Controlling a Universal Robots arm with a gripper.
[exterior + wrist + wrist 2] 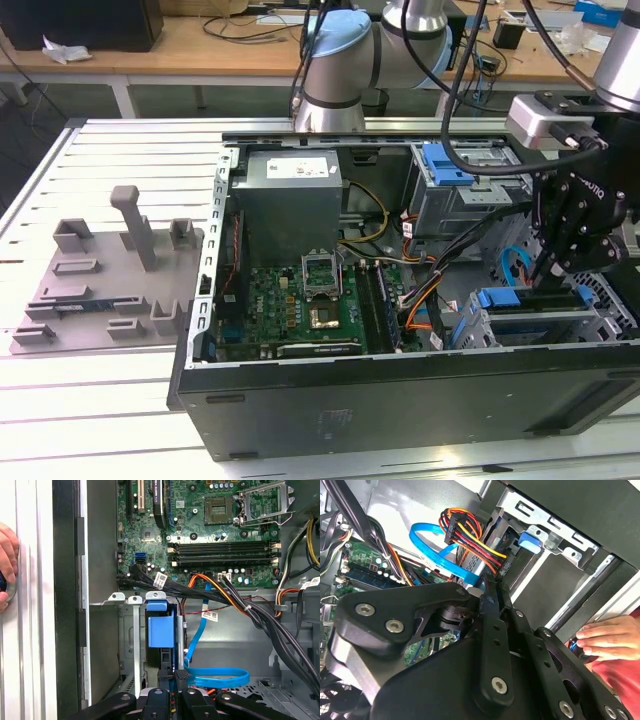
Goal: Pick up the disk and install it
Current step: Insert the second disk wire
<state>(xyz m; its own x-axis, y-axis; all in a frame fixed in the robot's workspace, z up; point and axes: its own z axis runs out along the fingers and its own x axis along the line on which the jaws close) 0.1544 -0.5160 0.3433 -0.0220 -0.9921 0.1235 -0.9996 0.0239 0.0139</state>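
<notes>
Tool [172, 680] fingertips hidden, disk [161, 630] mostly hidden

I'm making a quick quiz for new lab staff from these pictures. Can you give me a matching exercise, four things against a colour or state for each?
Things:
1. flat data cable
2. processor socket
3. drive cage
4. fixture plate

Descriptions:
A. lies outside the computer case, on the slatted table
B. bright blue, curved in a loop
C. its metal latch frame stands open
D. at the far side of the case, with a blue plastic clip on top

Pairs: 1-B, 2-C, 3-D, 4-A
</notes>
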